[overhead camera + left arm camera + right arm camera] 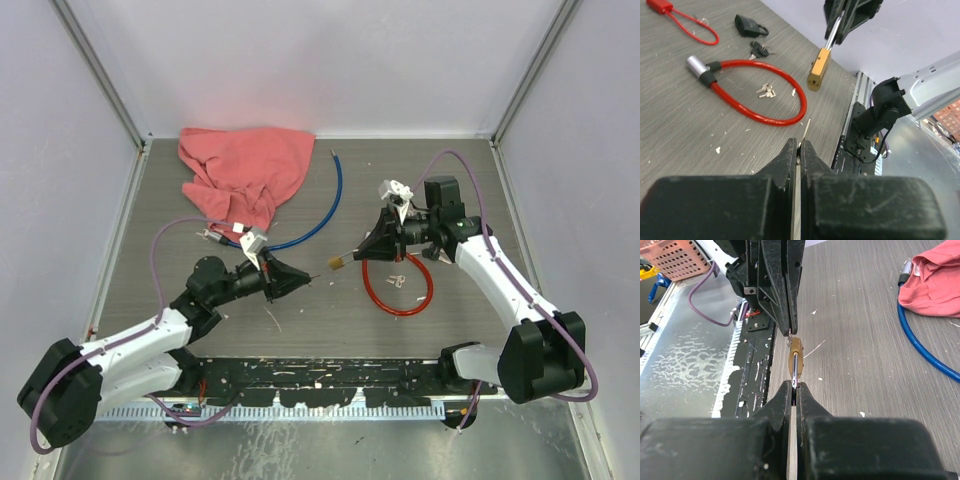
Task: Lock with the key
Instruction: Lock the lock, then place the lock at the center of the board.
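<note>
Key [807,129] pinched in left gripper [300,281] jaws, blade toward brass padlock [336,262], right gripper [362,253] jaws pinching its shackle.

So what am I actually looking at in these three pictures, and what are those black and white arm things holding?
They are two robot arms bolted to a table edge. One picture looks down from above; the other two come from small cameras on each arm's wrist, looking past its own tool.

The left tool pinches a thin silver metal key. The right tool grips a small brass-coloured padlock by its shackle, held in the air facing the key.

On the grey wood-grain table lie a red looped cable lock, a blue cable, a crumpled pink cloth, a small black padlock and loose small keys.
</note>
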Motion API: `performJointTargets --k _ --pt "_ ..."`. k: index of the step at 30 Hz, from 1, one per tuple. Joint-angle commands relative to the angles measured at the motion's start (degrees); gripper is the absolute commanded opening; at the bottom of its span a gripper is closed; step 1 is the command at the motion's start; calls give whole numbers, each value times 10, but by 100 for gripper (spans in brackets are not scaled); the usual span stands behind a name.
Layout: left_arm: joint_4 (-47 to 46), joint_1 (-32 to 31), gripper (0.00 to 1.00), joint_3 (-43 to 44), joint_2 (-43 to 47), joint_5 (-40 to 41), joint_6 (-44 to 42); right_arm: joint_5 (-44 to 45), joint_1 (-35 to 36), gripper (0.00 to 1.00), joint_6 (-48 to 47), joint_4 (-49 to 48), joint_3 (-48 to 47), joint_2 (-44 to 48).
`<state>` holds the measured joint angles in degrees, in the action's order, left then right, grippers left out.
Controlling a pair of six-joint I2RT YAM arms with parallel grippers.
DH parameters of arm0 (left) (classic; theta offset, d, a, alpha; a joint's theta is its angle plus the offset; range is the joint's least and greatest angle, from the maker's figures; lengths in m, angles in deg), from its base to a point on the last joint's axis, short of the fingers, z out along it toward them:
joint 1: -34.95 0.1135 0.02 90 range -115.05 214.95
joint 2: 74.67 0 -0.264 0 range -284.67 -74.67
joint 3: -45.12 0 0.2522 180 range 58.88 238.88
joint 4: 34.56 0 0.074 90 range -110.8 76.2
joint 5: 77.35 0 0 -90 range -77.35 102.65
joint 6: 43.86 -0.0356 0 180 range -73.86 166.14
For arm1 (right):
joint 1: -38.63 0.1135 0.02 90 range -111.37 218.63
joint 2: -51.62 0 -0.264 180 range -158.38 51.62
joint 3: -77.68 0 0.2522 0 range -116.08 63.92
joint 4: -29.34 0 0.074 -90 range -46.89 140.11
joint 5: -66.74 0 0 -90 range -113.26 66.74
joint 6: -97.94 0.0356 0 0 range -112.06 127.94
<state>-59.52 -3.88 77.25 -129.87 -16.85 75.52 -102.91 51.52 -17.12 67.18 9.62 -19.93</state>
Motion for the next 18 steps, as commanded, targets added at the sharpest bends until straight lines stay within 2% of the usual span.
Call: performJointTargets --k 1,8,14,18 --pt "-6 4 0 -11 -19 31 25 29 -2 1 10 -14 -15 -3" --pt "-66 4 0 -12 -85 76 87 120 -3 1 111 -98 5 -33" --pt "-82 4 0 35 -169 90 127 236 -6 1 238 -218 43 -60" --pt "-73 5 0 68 -242 135 150 313 -8 2 350 -331 90 -72"
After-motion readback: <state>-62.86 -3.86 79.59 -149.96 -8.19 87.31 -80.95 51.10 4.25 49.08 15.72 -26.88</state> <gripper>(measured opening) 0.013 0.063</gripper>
